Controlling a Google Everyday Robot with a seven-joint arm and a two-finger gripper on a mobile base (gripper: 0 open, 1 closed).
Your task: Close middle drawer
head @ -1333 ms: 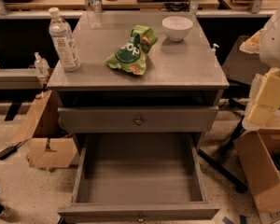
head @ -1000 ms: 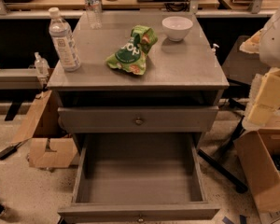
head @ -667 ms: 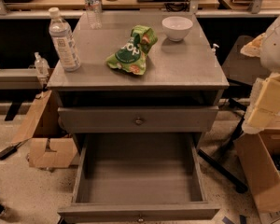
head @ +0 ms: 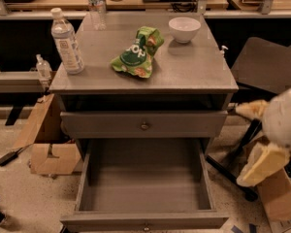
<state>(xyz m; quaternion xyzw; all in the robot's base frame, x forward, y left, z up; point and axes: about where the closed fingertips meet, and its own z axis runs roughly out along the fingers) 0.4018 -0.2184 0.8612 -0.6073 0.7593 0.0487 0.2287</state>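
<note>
The middle drawer [head: 145,186] is pulled far out of the grey cabinet, its deep bare box open to view. Its low front [head: 136,221] with a small brass knob [head: 146,224] lies at the bottom edge of the camera view. Above it, the taller top drawer front [head: 111,124] with a like knob sits below a dark gap. My gripper [head: 240,146] hangs at the right of the cabinet, higher than the open drawer and apart from it. Its two cream fingers [head: 262,165] are spread, open and empty.
On the cabinet top [head: 194,67] stand a water bottle [head: 67,41], a green chip bag [head: 137,52] and a white bowl [head: 184,29]. Cardboard boxes [head: 51,157] lie on the floor at left and one at right [head: 281,198]. A dark chair base [head: 233,171] stands at right.
My gripper has moved down and to the left, closer to the right side of the open drawer. The drawer and the things on top have not moved.
</note>
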